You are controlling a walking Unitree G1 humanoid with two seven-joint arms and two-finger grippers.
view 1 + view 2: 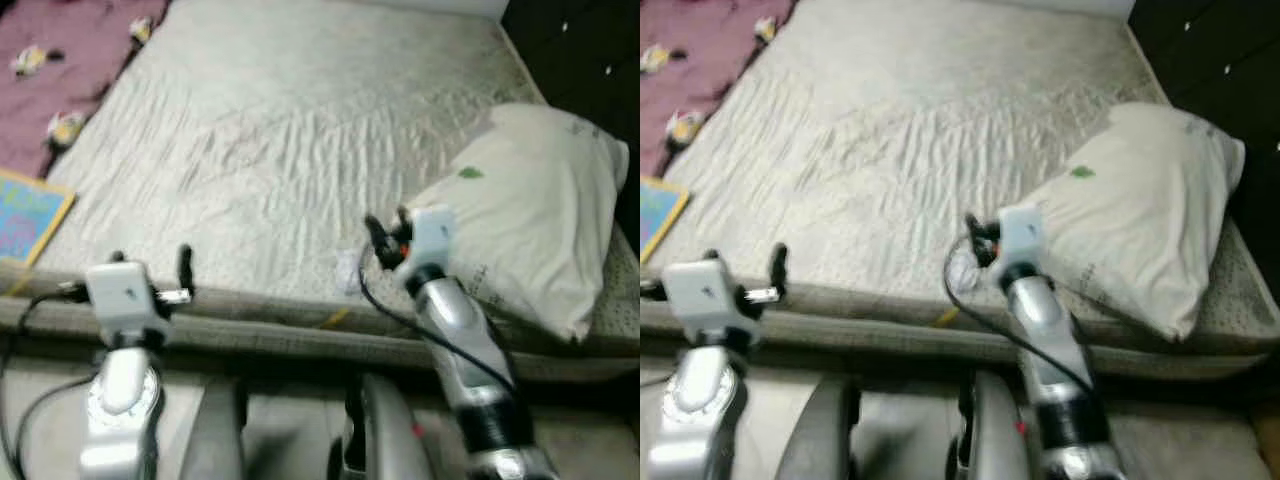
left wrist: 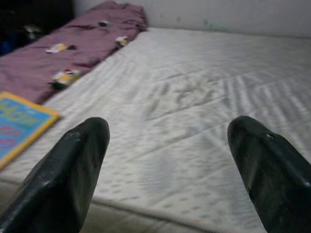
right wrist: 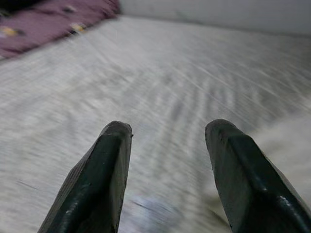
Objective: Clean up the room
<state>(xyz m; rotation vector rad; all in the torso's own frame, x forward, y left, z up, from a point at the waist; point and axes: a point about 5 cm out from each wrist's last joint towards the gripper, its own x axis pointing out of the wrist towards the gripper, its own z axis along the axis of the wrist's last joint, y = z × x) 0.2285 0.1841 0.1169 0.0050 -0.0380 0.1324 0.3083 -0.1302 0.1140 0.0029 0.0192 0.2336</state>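
Left gripper [image 1: 150, 262]: hovering at the near edge of the bed, fingers [image 2: 68, 170] standing wide apart, holding nothing.
Right gripper [image 1: 385, 235]: reaching over the near part of the bed, just beside the pillow; fingers [image 3: 104, 174] parted, holding nothing.
Bed [image 1: 300, 130]: lying before the robot, covered by a pale, wrinkled sheet with a fine dotted print, running away toward a light wall.
Pillow [image 1: 530, 210]: white, resting on the bed's right side near its near edge, bearing a small green mark on top.
Scrap [image 1: 348, 268]: small pale piece lying on the sheet beneath the right gripper; too blurred to tell what it is.
Book [image 1: 25, 215]: blue cover with a yellow border, lying at the bed's left edge, near the left gripper.
Blanket [image 2: 58, 58]: purple, with small yellow and white figures, lying bunched along the bed's far left side, beyond the book.
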